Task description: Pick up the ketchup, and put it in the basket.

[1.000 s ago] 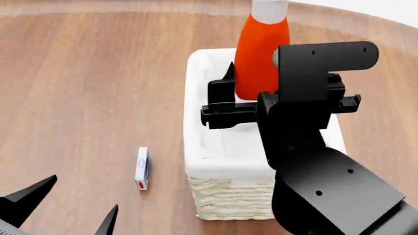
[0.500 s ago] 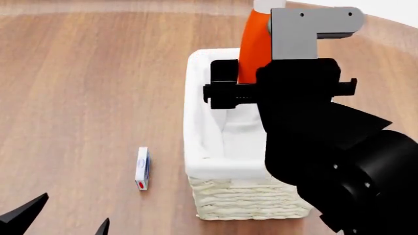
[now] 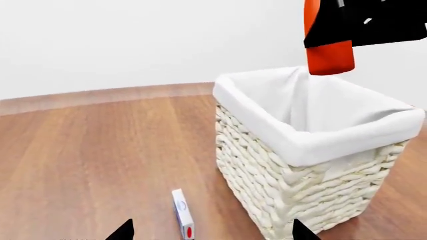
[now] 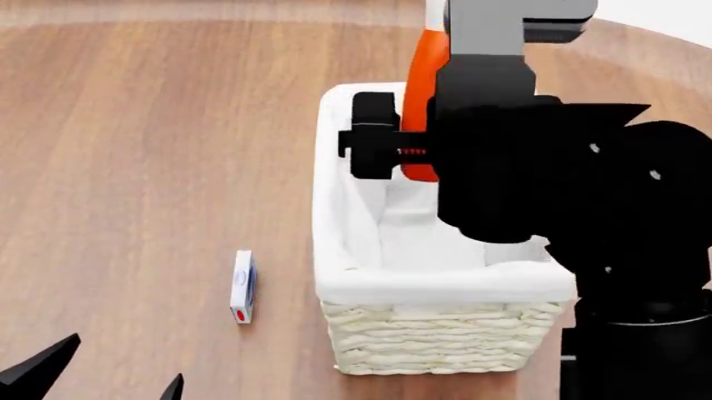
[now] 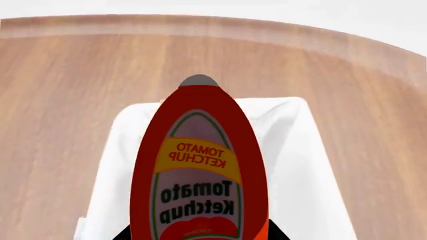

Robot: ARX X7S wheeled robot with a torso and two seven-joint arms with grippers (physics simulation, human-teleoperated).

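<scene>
The ketchup [image 4: 421, 92], an orange-red bottle, hangs upright over the far half of the basket [image 4: 333, 208]. My right gripper [image 4: 406, 154] is shut on its lower body. In the right wrist view the ketchup [image 5: 200, 170] fills the middle with its label showing, and the basket's white liner [image 5: 303, 165] lies below it. From the left wrist view the ketchup's base [image 3: 330, 57] is above the rim of the basket [image 3: 313, 150], clear of it. My left gripper [image 4: 112, 383] stays low at the near left, open and empty [image 3: 212, 235].
A small white box [image 4: 243, 287] with blue and red marks lies on the wooden table [image 4: 133, 150], left of the basket and just ahead of my left gripper, also seen as the box [image 3: 181, 215]. The table's curved far edge [image 5: 320, 35] runs behind the basket.
My right arm has stayed over the basket, and the ketchup has sunk a little toward the opening. The left gripper has dropped lower in the head view.
</scene>
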